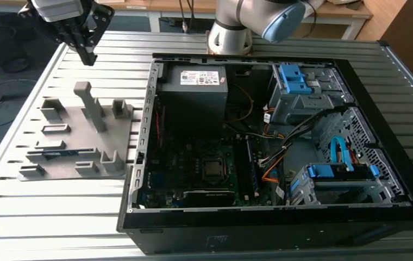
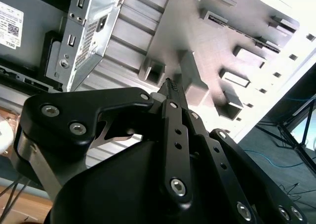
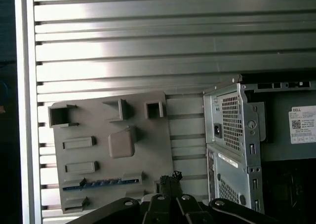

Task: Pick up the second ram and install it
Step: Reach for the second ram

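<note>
Slatted table [image 1: 47, 228] held the grey fixture [image 3: 148, 150] cradling the second ram [image 3: 101, 183] — the gripper [image 1: 87, 57] hovered near, closed and empty, so descending unopened could chip it.

I see my arm [image 1: 230, 33] as smooth silver-grey tube sections with a pale blue cap [image 1: 282, 22] on one joint. Light grey wrist block [image 1: 56, 8] above a matte black gripper [image 1: 88, 58]. In the second wrist view, thick rounded black links [image 2: 79, 117], round silver screw heads [image 2: 177, 186], and ribbed narrow fingertips [image 2: 174, 87].
</note>
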